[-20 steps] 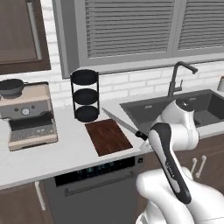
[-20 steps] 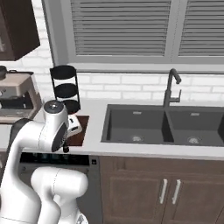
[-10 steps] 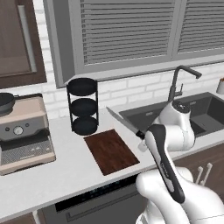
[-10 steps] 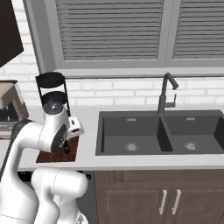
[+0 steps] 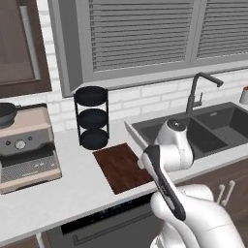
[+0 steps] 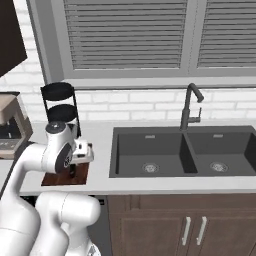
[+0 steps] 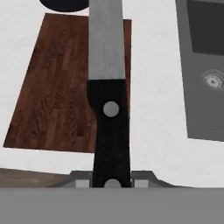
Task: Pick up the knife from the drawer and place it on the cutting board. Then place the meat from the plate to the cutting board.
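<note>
Knife [image 7: 108, 87] runs off the top of the hand view, tip unseen, and its handle's butt drops behind the grey band. Board [image 7: 57, 87] sits partly under the blade there; in the left base view the arm covers the board's [image 5: 121, 167] right edge, and in the right base view only a strip of board [image 6: 65, 177] peeks from under the arm by the counter's front edge. Rack [image 6: 61, 107] has its bottom tier behind the arm. Coffee machine [image 5: 26, 145] is cut by the left edge
</note>
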